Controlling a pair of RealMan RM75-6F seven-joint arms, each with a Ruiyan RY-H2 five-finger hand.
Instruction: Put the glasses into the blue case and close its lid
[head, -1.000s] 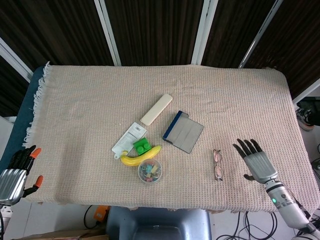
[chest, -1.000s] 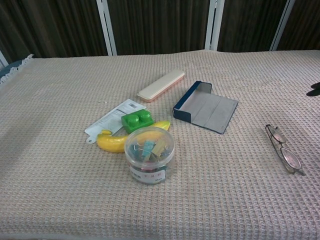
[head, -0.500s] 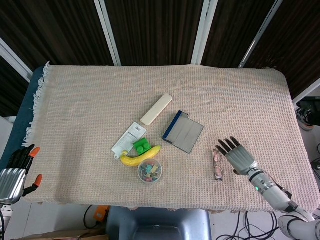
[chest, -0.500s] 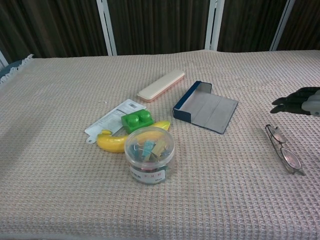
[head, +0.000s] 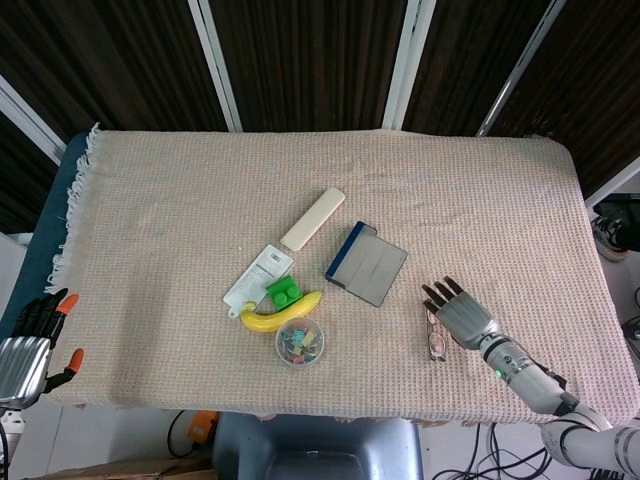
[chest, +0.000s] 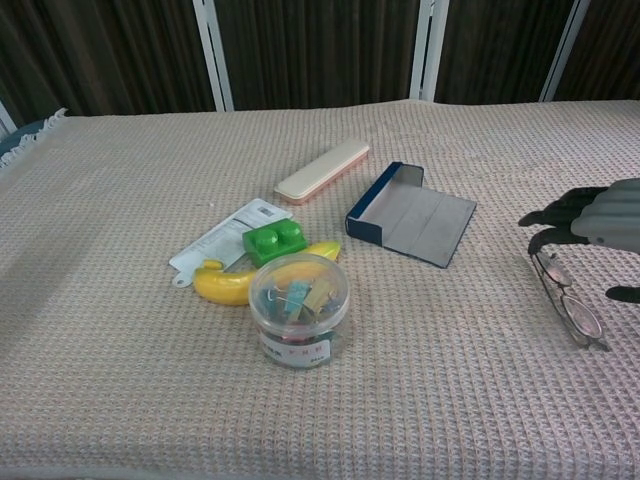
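Note:
The glasses (head: 436, 340) (chest: 571, 306) lie flat on the cloth at the right front, arms folded. The blue case (head: 364, 263) (chest: 411, 221) lies open near the middle, its grey lid flap spread flat toward the right. My right hand (head: 459, 314) (chest: 590, 219) hovers just over the glasses with fingers spread, holding nothing. My left hand (head: 28, 345) hangs off the table's left front corner, fingers apart and empty; the chest view does not show it.
A cream pencil case (head: 313, 218), a white packet (head: 257, 276), a green block (head: 283, 293), a banana (head: 280, 314) and a clear tub of clips (head: 299, 342) cluster left of the case. The woven cloth (head: 180, 200) covers the table.
My right hand has moved left and slightly toward the case, from beside the glasses to just over them. The left hand and all objects stayed still.

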